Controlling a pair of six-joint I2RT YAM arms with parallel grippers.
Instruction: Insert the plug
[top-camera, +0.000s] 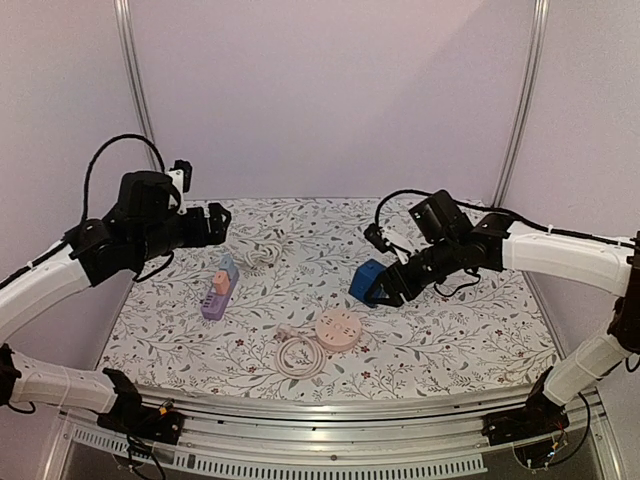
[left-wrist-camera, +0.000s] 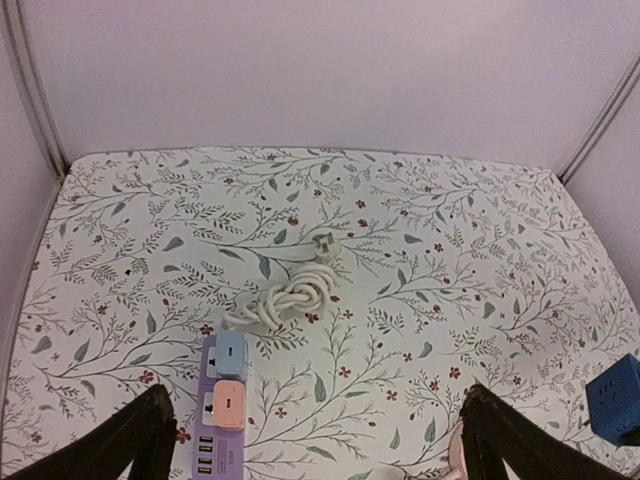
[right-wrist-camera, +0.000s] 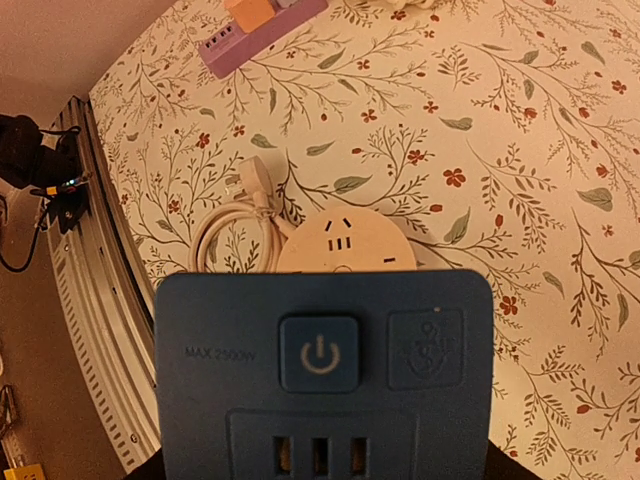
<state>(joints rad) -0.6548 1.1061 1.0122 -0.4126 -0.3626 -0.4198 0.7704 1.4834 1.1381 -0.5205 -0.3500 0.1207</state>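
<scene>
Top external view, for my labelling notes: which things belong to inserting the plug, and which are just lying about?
Likely in the job:
blue socket cube, held in the right gripper
round pink socket
its corded plug

Likely lying about:
purple power strip
knotted white cord
</scene>
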